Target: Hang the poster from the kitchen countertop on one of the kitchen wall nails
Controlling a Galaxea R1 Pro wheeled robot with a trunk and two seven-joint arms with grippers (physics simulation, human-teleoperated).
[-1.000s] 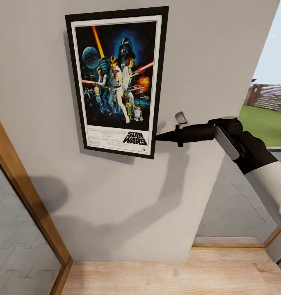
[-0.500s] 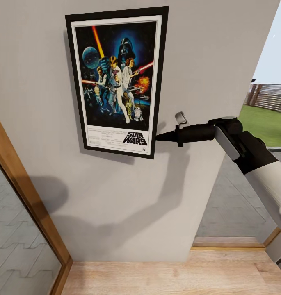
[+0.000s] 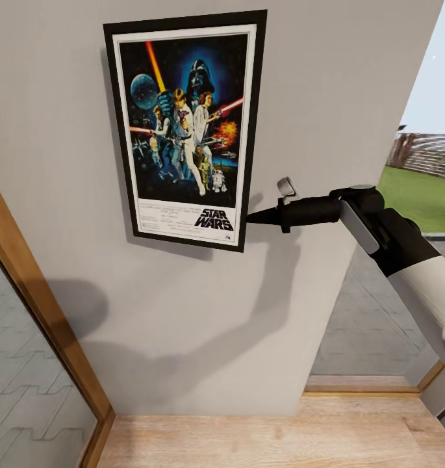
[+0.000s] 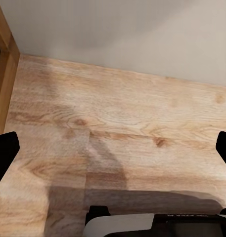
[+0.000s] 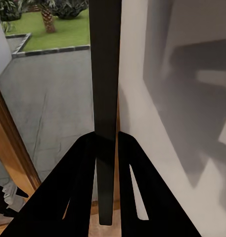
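The poster (image 3: 185,127) is held upright in the air in front of the grey wall (image 3: 339,91), with its black frame, white border and "STAR WARS" lettering at the bottom. My right gripper (image 3: 251,218) reaches in from the right and is shut on the frame's lower right edge. In the right wrist view the poster's black edge (image 5: 105,74) runs between the two dark fingers (image 5: 80,168), which pinch it. My left gripper (image 4: 113,148) hangs open over the wood floor (image 4: 122,113), its fingertips far apart and nothing between them. No nail shows; the poster covers the wall behind it.
A wood-framed glass door (image 3: 47,305) stands at the left. At the right, a tall window (image 3: 423,188) looks onto grass and paving. Pale plank floor (image 3: 267,435) runs along the wall's foot.
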